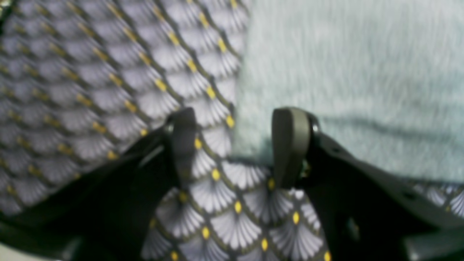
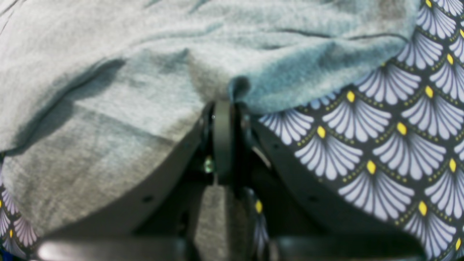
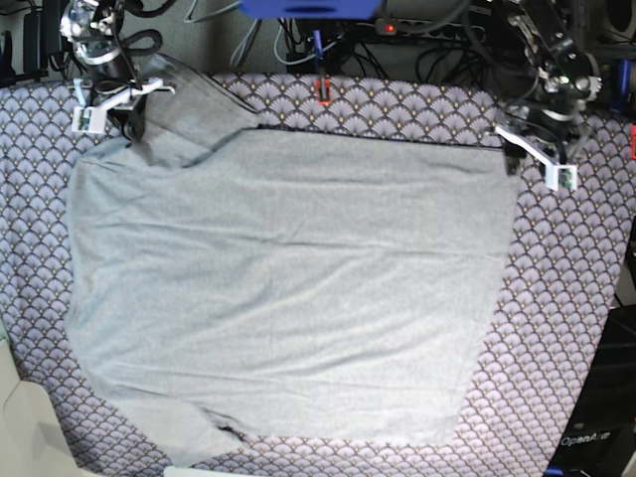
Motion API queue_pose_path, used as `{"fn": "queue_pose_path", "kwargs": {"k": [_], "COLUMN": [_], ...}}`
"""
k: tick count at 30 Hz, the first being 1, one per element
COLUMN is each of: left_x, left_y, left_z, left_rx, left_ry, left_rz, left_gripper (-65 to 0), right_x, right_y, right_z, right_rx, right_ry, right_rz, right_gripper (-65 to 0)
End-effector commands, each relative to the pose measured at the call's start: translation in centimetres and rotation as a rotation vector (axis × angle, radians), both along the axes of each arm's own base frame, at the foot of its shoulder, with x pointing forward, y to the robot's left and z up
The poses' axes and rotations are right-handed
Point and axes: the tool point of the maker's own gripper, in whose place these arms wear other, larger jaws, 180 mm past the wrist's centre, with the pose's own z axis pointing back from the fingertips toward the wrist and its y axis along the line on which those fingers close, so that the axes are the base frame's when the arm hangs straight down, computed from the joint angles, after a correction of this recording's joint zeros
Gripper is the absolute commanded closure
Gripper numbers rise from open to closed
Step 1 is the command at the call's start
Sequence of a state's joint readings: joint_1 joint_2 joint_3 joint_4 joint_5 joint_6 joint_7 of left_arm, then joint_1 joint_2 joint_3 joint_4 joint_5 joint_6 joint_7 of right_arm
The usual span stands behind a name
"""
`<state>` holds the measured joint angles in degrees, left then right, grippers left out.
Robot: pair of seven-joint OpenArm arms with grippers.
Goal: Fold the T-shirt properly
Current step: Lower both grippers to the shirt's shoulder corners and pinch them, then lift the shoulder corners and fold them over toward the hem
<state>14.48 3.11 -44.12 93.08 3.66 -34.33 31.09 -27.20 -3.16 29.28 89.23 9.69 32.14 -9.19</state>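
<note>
- Two arms sit at the far corners of the T-shirt [image 3: 288, 288] — grey, spread mostly flat on the purple scallop-patterned table cloth [image 3: 566, 298].
- right gripper [image 2: 223, 108]: jaws clamped together on a pinch of shirt edge; fabric bunches and lifts at the grip, a sleeve corner raised in the base view.
- left gripper [image 1: 235, 145]: jaws wide apart, holding nothing — one finger [image 1: 290, 145] overlaps the shirt's corner, the other is over bare cloth. Contact with the fabric can't be told; the wrist view is blurred.
</note>
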Motion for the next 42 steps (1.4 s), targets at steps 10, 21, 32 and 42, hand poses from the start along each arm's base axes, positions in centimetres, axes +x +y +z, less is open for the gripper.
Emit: {"fn": "queue_pose_path", "kwargs": {"k": [10,21,32,42], "left_x": [0.0,0.4,0.8,3.3], "left_y": [-0.2,-3.9,-3.6,-3.9], "left_z": [-1.4,-2.0,-1.5,5.0], "left_rx": [-0.040,-0.064,-0.055,0.034], "left_ry": [0.009,0.029,0.015,-0.152], "left_rz": [0.006,-0.105,-0.099,-0.121], "left_gripper": [-33.2,-29.2,0.0,0.0], "right_x": [-0.2,-0.2,-0.2,2.3], "right_y": [0.0,0.0,0.1,0.0], "right_z": [0.2,0.2,0.1,4.9], "right_rx": [-0.006,-0.005,-0.003,-0.075], "right_ry": [0.002,0.002,0.002,-0.125], "right_rz": [0.014,0.016,0.018,0.088], "right_gripper": [0.0,0.0,0.0,0.0]}}
